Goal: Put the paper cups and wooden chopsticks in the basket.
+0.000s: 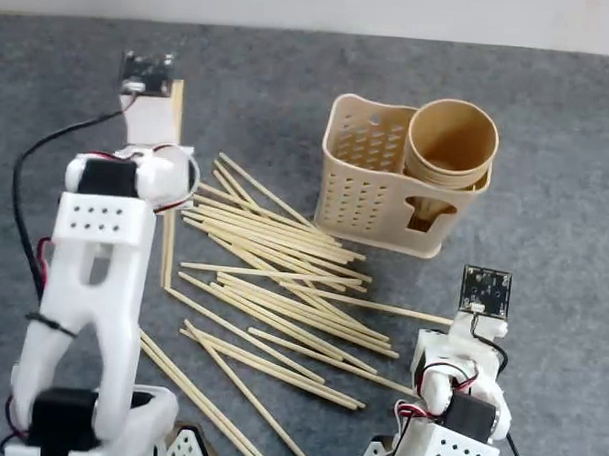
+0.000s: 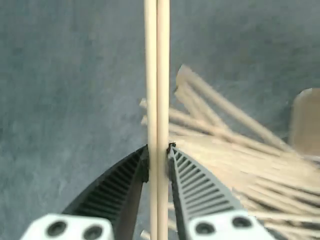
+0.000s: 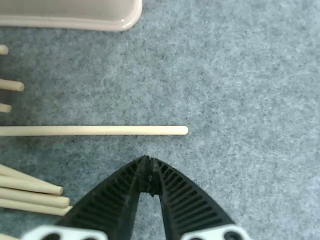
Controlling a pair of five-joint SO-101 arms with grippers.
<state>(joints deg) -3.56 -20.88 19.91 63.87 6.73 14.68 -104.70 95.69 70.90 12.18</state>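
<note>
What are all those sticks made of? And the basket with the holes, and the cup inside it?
The chopsticks look like bare wood: pale tan, matte, thin and straight. The basket looks like smooth beige plastic, moulded in one piece with rows of small holes and rounded corners. The cups stacked in it look like brown paper, matte and thin-walled, though the look alone cannot settle that.

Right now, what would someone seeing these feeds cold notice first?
A loose heap of wooden chopsticks sprawls across the middle of the grey mat. Behind it stands the basket, with stacked paper cups already in its right-hand compartment. The left gripper is shut on a pair of chopsticks at the heap's left edge.
</note>
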